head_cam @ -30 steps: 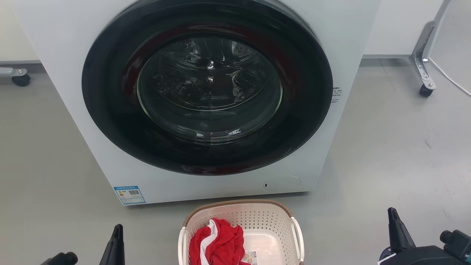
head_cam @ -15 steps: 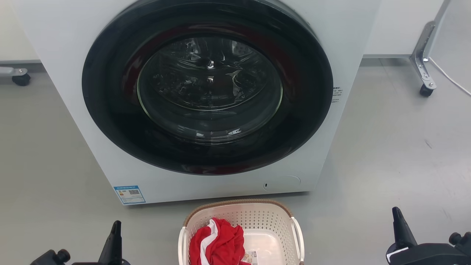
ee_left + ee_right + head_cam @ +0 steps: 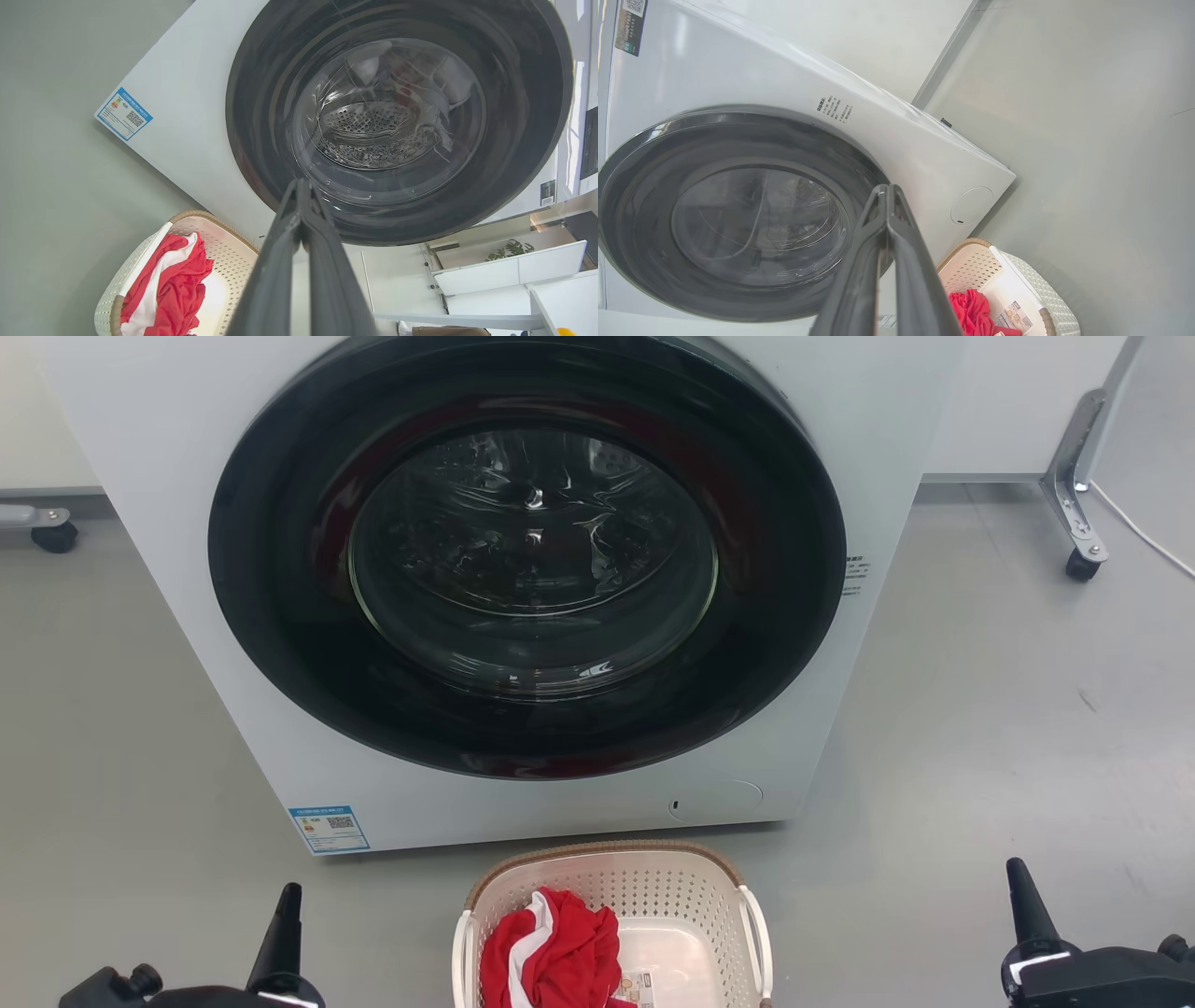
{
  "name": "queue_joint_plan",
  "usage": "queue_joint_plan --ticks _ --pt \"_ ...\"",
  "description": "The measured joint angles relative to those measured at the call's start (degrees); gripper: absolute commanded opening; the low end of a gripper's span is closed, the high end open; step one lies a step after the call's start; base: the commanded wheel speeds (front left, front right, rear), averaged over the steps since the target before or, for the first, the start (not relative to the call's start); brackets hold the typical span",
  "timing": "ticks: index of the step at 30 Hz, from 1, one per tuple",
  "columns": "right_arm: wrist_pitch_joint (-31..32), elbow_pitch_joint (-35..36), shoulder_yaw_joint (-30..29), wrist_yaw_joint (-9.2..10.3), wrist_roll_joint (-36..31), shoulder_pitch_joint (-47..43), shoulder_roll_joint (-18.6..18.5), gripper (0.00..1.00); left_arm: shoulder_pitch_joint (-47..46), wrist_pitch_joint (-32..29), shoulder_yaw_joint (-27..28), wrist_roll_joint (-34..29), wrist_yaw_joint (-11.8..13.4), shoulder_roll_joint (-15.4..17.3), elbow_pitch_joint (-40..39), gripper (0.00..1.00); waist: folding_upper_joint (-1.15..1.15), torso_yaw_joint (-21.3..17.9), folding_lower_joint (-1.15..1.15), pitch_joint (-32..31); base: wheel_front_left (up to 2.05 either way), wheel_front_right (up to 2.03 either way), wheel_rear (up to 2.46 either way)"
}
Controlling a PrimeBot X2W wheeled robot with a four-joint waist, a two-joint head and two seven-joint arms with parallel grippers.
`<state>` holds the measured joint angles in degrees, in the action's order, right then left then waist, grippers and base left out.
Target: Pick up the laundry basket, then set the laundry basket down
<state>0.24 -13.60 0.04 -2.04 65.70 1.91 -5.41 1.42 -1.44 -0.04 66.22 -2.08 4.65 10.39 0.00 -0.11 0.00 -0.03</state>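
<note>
The laundry basket (image 3: 677, 887), cream-white with perforated sides and a brown woven rim, stands on the grey floor just in front of the washing machine (image 3: 140, 448). Red and white cloth (image 3: 551, 952) lies in its left half. The basket (image 3: 224, 252) appears at the lower left of the left wrist view, and the basket (image 3: 971, 266) sits at the lower right of the right wrist view. My left gripper (image 3: 288, 901) is shut and empty, well left of the basket. My right gripper (image 3: 1018, 882) is shut and empty, well to its right. Both point toward the machine.
The washing machine's round dark door (image 3: 527, 551) is closed, directly behind the basket. A wheeled metal frame leg (image 3: 1074, 495) stands at the back right and a caster (image 3: 51, 534) at the back left. Grey floor (image 3: 980, 709) spreads on both sides.
Both grippers have shifted slightly outward in the head view. The basket and the washing machine have not moved.
</note>
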Motion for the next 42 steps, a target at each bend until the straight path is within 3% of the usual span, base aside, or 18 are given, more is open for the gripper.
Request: queue_joint_plan --ticks 34,42 --pt "6.0 -3.4 -7.5 -4.69 25.2 2.9 2.8 0.00 -5.5 -4.8 5.1 24.2 -4.6 -2.1 6.2 0.00 0.00 0.1 -0.01 0.1 0.00 0.00 0.00" --pt "6.3 -3.5 -7.7 -4.86 25.7 3.4 2.9 0.00 -5.9 -5.1 5.2 25.4 -5.0 -2.2 6.3 0.00 0.00 0.1 -0.01 0.1 0.00 0.00 0.00"
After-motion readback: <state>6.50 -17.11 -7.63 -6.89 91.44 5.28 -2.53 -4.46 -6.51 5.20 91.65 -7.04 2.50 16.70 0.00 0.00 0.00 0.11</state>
